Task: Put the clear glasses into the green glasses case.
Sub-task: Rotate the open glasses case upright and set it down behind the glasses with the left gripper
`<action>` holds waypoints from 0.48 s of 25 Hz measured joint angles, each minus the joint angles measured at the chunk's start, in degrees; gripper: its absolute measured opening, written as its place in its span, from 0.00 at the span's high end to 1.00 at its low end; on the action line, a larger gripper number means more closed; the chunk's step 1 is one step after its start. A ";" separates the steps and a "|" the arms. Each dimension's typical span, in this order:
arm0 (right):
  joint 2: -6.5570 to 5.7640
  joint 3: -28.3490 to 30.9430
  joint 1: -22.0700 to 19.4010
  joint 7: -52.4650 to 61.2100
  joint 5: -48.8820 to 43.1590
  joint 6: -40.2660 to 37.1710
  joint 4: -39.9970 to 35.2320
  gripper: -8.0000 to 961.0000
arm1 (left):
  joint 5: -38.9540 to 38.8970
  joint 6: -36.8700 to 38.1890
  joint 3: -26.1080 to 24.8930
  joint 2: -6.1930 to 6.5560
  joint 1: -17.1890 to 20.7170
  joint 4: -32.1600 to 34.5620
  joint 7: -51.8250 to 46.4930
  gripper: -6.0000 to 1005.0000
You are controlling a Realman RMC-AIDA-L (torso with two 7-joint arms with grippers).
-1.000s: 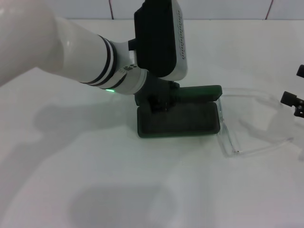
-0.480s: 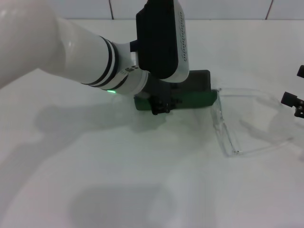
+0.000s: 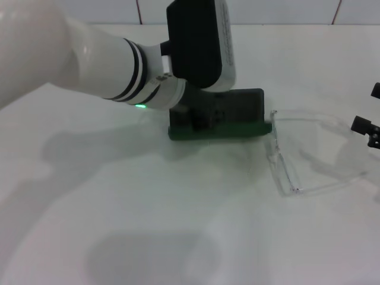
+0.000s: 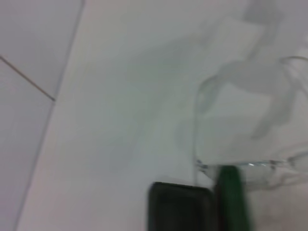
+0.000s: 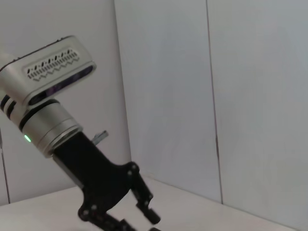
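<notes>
The green glasses case (image 3: 237,129) lies mid-table, showing a green lower edge with a dark face standing above it. My left gripper (image 3: 202,120) is down on the case's left part, and the arm hides that end. In the left wrist view the green glasses case (image 4: 180,209) shows a dark rounded panel beside a green edge, with the clear glasses (image 4: 240,166) just past it. The clear glasses (image 3: 279,157) lie on the table right of the case, arms unfolded to the right, the lens front close to the case's right end. My right gripper (image 3: 371,107) hangs open at the right edge, apart from the glasses.
The white table (image 3: 148,225) stretches bare toward me, under the left arm's shadow. A tiled wall (image 3: 285,12) rises behind it. In the right wrist view my left gripper (image 5: 122,211) hangs in front of the wall (image 5: 250,96).
The dark part of the case that lay flat toward me has been raised under the left gripper. The glasses and the right arm have not moved.
</notes>
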 joint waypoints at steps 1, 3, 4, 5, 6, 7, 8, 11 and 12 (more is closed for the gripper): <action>0.00 0.00 -0.07 -0.02 0.00 0.00 0.02 0.10 | 0.05 -0.78 -0.03 0.00 0.02 0.00 -0.14 0.67; 0.00 0.01 -0.19 -0.05 0.00 0.00 0.04 0.10 | 0.18 -2.29 -0.04 -0.01 0.03 -0.58 -0.40 0.67; 0.00 0.01 -0.19 -0.05 0.01 0.00 0.04 0.10 | 0.24 -3.39 -0.02 -0.02 0.03 -1.30 -0.48 0.67; 0.00 0.01 -0.20 -0.06 0.01 0.00 0.04 0.10 | 0.27 -4.02 0.04 -0.02 0.03 -1.76 -0.52 0.67; 0.00 0.00 -0.20 -0.06 0.01 0.00 0.04 0.10 | 0.28 -4.60 0.19 -0.03 0.03 -2.44 -0.52 0.67; 0.00 0.00 -0.21 -0.07 0.01 0.00 0.05 0.10 | 0.30 -4.89 0.29 -0.03 0.03 -2.81 -0.53 0.67; 0.00 0.00 -0.24 -0.07 0.02 0.00 0.05 0.10 | 0.30 -5.01 0.43 -0.03 0.10 -3.07 -0.56 0.67; -0.02 0.18 -0.37 -0.07 0.04 0.00 0.05 0.10 | 0.30 -5.02 0.83 -0.07 0.58 -3.15 -0.64 0.67; -0.05 0.46 -0.39 -0.07 0.03 0.00 0.05 0.10 | 0.30 -5.11 1.04 -0.09 0.74 -3.15 -0.65 0.67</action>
